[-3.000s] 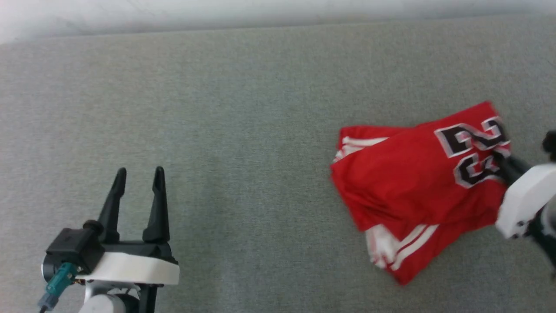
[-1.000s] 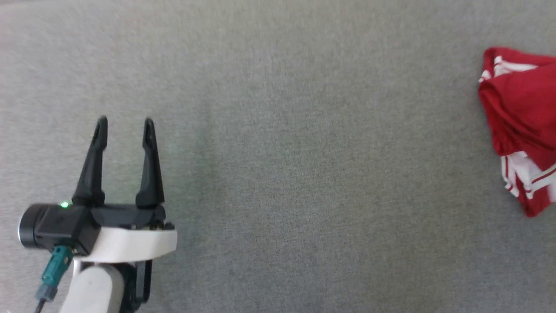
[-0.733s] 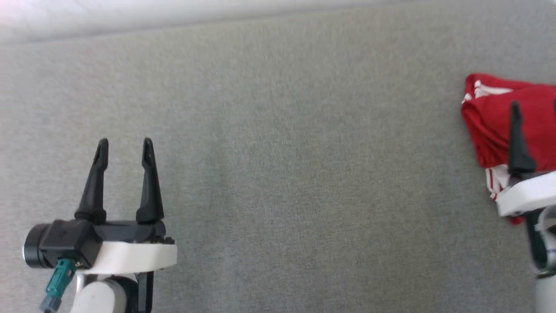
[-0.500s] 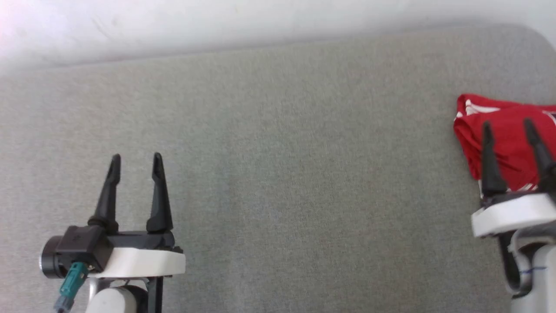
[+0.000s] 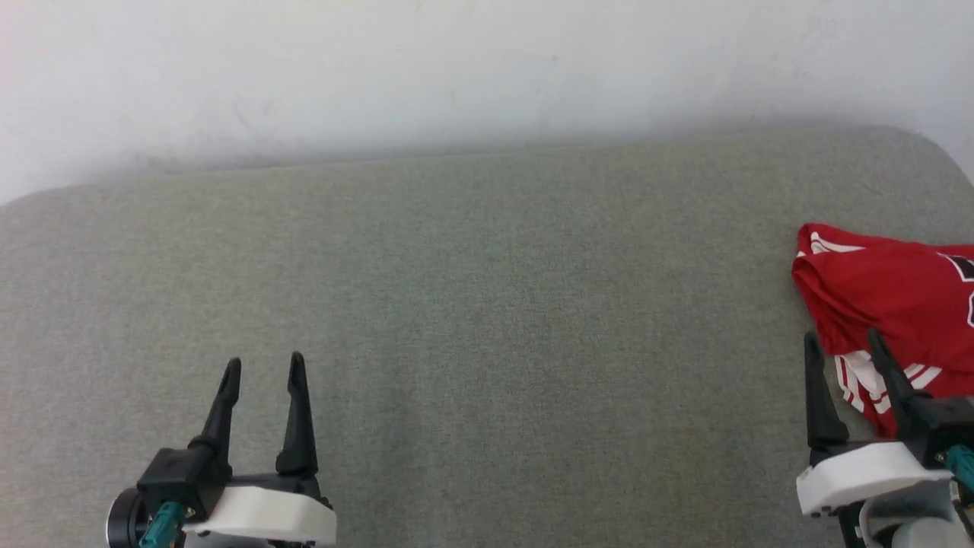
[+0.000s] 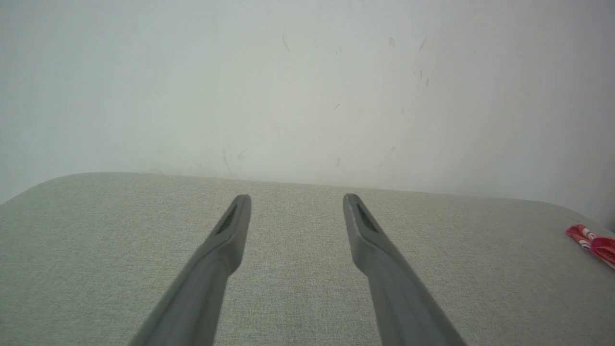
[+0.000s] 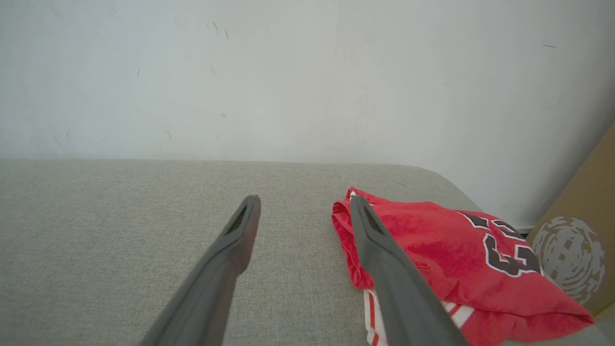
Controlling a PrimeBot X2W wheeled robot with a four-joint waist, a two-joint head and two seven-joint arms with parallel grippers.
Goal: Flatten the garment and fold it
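The red garment [image 5: 890,297] lies folded in a compact bundle at the far right of the grey cushioned surface, cut off by the head view's right edge. In the right wrist view the garment [image 7: 447,245] shows black white-outlined numbers and striped white trim at its near edge. My right gripper [image 5: 843,342] stands open just in front of the bundle's near-left corner, holding nothing. Far from the garment at the lower left, my left gripper [image 5: 263,364] is open and empty. A sliver of the garment [image 6: 593,242] shows at the right edge of the left wrist view.
The grey fabric surface [image 5: 472,304] stretches wide between the grippers, with a rounded far-right corner. A white wall [image 5: 456,68] rises behind it. A brown cardboard panel [image 7: 576,240] with a grey printed emblem stands beyond the surface's right end.
The head camera has tilted up and turned, so more of the wall now shows. The right gripper has let go of the garment and pulled back, open, to its near side. The left gripper stays open.
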